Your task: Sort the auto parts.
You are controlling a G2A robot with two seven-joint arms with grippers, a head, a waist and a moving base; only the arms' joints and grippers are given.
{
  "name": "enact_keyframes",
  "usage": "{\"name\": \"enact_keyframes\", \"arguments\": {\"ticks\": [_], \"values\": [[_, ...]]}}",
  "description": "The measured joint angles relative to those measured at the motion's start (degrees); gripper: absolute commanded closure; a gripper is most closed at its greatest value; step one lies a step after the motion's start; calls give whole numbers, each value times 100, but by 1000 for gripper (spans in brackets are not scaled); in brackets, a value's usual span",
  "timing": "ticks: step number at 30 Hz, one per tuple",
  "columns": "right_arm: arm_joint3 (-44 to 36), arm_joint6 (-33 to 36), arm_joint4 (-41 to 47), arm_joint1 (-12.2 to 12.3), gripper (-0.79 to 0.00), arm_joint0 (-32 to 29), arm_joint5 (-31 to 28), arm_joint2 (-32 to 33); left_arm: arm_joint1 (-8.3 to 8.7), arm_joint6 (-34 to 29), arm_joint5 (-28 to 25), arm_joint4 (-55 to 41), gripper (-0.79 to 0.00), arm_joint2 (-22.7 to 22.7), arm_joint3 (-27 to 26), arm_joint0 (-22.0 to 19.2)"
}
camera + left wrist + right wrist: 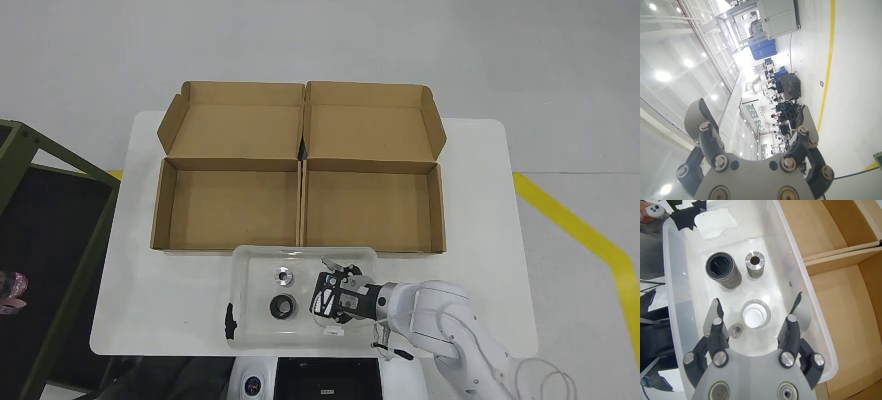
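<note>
Right wrist view: four parts sit on the floor of the clear plastic bin (791, 247). The white ring (755, 314) stands with its opening upward, near the middle of the bin floor. The small steel nut (735, 330) sits just beside it. Farther along the bin, the dark linear bearing (723, 271) and the steel bushing (754, 265) stand upright side by side, bores upward, with a gap between them. The right gripper (758, 300) hangs above the white ring with its fingers spread wide. The ring shows between them, apart from both. One end wall of the bin carries a torn white paper (715, 222) and black tape (687, 217).

Top view: the bin sits at the near edge of the white table (480, 250). The bearing and bushing occupy its left half; the right gripper is over its right half. Two open cardboard boxes, the left box (228, 210) and the right box (370, 210), lie side by side just beyond the bin, lids folded back on the far side.

Left wrist view: the left gripper (752, 105) points away from the table toward the hall, fingers apart and unloaded.
</note>
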Motion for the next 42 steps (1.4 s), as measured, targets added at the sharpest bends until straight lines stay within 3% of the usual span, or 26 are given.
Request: {"name": "enact_keyframes", "arguments": {"ticks": [1, 2, 4, 9, 19, 36, 42], "values": [[16, 24, 15, 4, -477, 13, 9, -8, 0, 0, 0, 0, -785, 0, 0, 0], [28, 44, 26, 8, -400, 24, 17, -15, 0, 0, 0, 0, -785, 0, 0, 0], [57, 77, 41, 18, -329, 42, 36, -31, 0, 0, 0, 0, -785, 0, 0, 0], [-4, 105, 90, 49, 0, 41, 20, -64, 0, 0, 0, 0, -785, 0, 0, 0], [-581, -107, 280, 127, 0, 58, -144, 38, 0, 0, 0, 0, -785, 0, 0, 0], [-537, -1957, 1020, 205, 0, 264, -149, 580, 0, 0, 0, 0, -785, 0, 0, 0], [-443, -2218, 1123, 236, 0, 341, -120, 779, 0, 0, 0, 0, -785, 0, 0, 0]]}}
